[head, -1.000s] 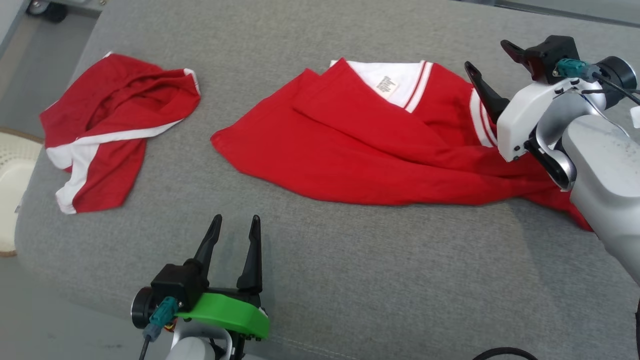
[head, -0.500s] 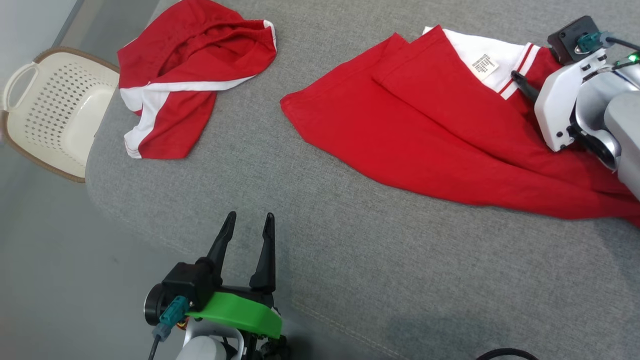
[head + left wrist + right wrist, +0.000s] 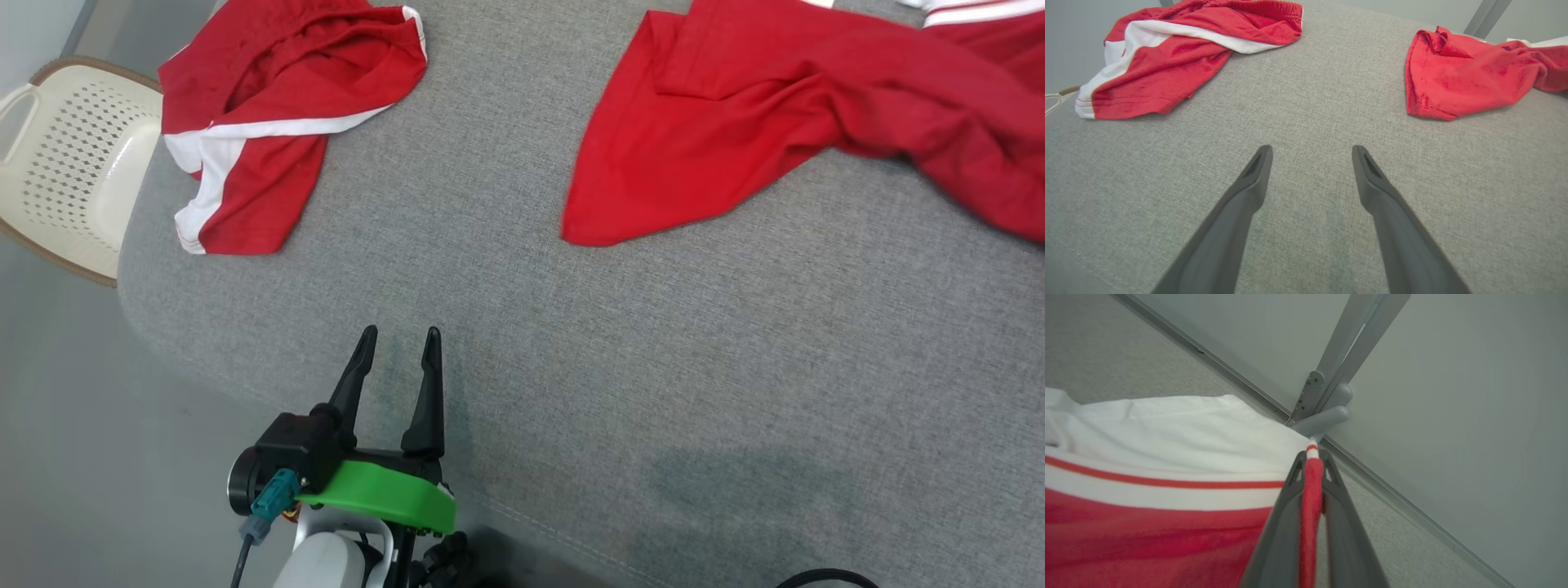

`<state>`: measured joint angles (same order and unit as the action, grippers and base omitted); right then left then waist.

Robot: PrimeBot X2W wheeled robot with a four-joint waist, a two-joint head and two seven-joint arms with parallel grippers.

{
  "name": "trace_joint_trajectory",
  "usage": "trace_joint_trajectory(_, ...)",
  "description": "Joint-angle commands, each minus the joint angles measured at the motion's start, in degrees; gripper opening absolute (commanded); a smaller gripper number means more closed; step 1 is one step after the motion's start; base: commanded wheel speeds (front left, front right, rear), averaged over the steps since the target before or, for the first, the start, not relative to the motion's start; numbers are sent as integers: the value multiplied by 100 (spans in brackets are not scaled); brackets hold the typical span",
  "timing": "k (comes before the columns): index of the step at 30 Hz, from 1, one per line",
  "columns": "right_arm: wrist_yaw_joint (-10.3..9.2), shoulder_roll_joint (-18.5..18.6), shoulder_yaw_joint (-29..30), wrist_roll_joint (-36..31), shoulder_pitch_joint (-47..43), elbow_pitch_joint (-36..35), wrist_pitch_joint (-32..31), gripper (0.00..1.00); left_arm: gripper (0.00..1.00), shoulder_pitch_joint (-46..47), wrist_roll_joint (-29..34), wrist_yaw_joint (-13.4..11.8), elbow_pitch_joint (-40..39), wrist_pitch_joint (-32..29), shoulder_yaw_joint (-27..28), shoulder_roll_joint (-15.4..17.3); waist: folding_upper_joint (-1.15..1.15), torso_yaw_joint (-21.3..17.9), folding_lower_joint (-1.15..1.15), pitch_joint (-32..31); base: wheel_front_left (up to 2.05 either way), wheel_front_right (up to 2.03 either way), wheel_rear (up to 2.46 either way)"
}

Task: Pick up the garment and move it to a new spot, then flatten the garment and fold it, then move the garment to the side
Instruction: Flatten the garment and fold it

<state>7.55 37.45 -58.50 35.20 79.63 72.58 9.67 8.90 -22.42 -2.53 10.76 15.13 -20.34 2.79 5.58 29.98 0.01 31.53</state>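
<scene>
The garment (image 3: 775, 106) is a red shirt with a white, red-striped collar, lying on the grey cushion at the upper right of the head view. It is bunched, and it stretches off toward the top right. In the right wrist view my right gripper (image 3: 1312, 457) is shut on the garment's (image 3: 1167, 522) red edge beside the collar, with cloth pinched between the fingers. My left gripper (image 3: 402, 335) hovers open over the cushion's near edge with nothing in it. In the left wrist view the left gripper (image 3: 1311, 151) points at bare cushion, and the garment (image 3: 1461, 77) lies ahead to the right.
Red shorts with white stripes (image 3: 269, 98) lie crumpled at the cushion's far left, also ahead-left as the shorts (image 3: 1180, 49) in the left wrist view. A cream perforated basket (image 3: 73, 155) stands on the floor left of the grey cushion (image 3: 653, 367). A wall and metal frame (image 3: 1327, 375) stand behind the garment.
The camera has shifted. My right gripper has shut on the garment's collar edge and gone out of the head view. The garment is now pulled up and right. My left gripper is unchanged.
</scene>
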Motion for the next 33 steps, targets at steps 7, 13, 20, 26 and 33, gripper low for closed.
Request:
trace_joint_trajectory(7,-11,696,1355,-694,-147,128,-7,100,100,156,112,32,29,4,85,19,0,-325,-1,-17,0,0,0)
trace_joint_trajectory(13,-12,319,2602,-1296,-599,136,451,100,100,223,285,88,134,4,261,18,0,-743,-1,-285,0,0,0)
trace_joint_trajectory(20,-12,-723,3676,-1834,-1385,-927,537,100,100,76,520,199,229,4,595,22,0,-1434,-1,-855,0,0,0)
trace_joint_trajectory(26,-12,-1430,4707,-2219,-2862,-2389,539,100,100,-106,742,308,361,4,880,23,0,-1983,-1,-1396,0,0,0)
trace_joint_trajectory(33,-11,-2024,5349,-2374,-4344,-3354,540,100,100,-332,864,395,448,4,1107,21,0,-2351,-1,-1822,0,0,0)
